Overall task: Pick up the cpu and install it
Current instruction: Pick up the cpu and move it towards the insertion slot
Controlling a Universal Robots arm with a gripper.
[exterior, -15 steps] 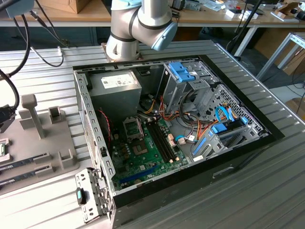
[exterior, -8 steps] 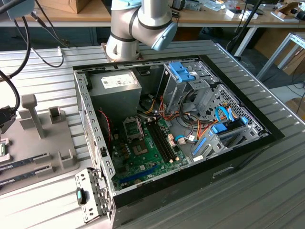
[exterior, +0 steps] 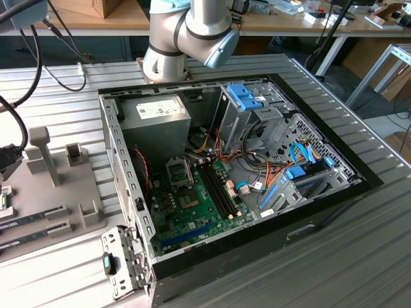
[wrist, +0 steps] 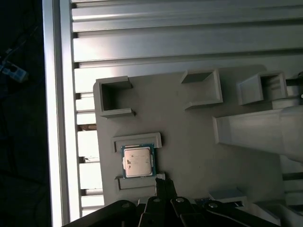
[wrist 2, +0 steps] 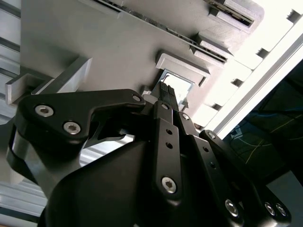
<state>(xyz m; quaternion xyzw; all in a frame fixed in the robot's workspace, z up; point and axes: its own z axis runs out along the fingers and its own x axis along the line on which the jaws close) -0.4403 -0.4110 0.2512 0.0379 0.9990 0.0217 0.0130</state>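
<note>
The cpu (wrist: 138, 161), a small silver-topped square with a thin green edge, lies flat in a shallow pocket of the grey fixture plate (wrist: 189, 137). My gripper (wrist: 162, 182) hovers just beside the chip's corner, fingertips pressed together and holding nothing. In the second wrist view the black fingers (wrist 2: 165, 137) taper to the gripper's tip (wrist 2: 163, 93), right by the same raised pocket frame (wrist 2: 182, 64). In the exterior view the open computer case (exterior: 321, 212) holds the green motherboard (exterior: 199, 199), whose silver socket frame (exterior: 180, 172) sits near the power supply.
The fixture plate (exterior: 61, 186) lies on the ribbed table at the exterior view's left, with upright posts (exterior: 42, 151) and long narrow sticks (exterior: 32, 221). The arm's base (exterior: 186, 32) stands behind the case. Case walls, a drive cage (exterior: 247, 102) and cables (exterior: 257, 173) crowd the board.
</note>
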